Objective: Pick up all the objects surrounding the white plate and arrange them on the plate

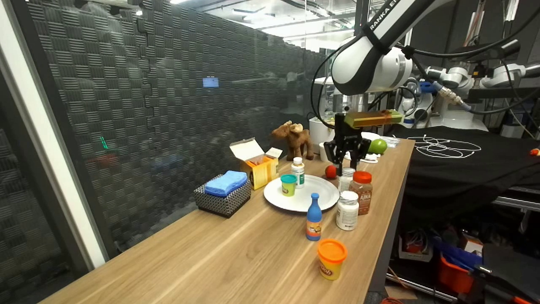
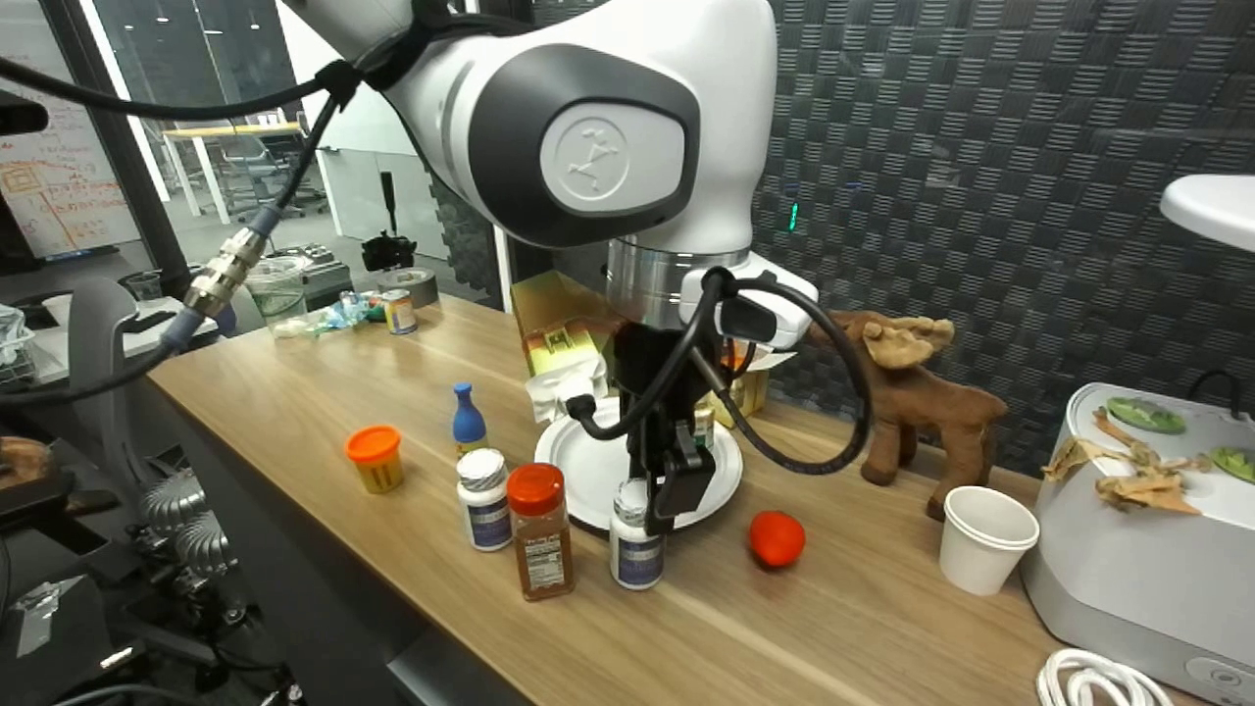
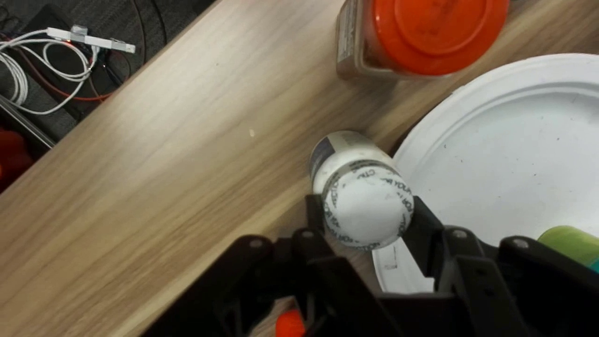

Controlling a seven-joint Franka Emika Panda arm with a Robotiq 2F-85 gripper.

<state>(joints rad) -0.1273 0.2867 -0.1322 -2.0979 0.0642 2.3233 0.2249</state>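
- Gripper point(image 3: 368, 209): jaws partway apart, fingers against the cap of a pill bottle point(image 2: 637, 559) on both sides; I cannot tell how firm the hold is.
- Pill bottle stands upright on the table point(image 2: 765, 642), just beside the white plate point(image 2: 578, 471), below centre in an exterior view.
- On the plate: green tub point(image 1: 288, 188) and green-labelled bottle point(image 1: 298, 171).
- Off the plate, leftward in an exterior view: red-lidded jar point(image 2: 543, 554), second pill bottle point(image 2: 486, 510), blue bottle point(image 2: 469, 420), orange-lidded tub point(image 2: 377, 461).
- Right of the gripper: red ball point(image 2: 777, 539).
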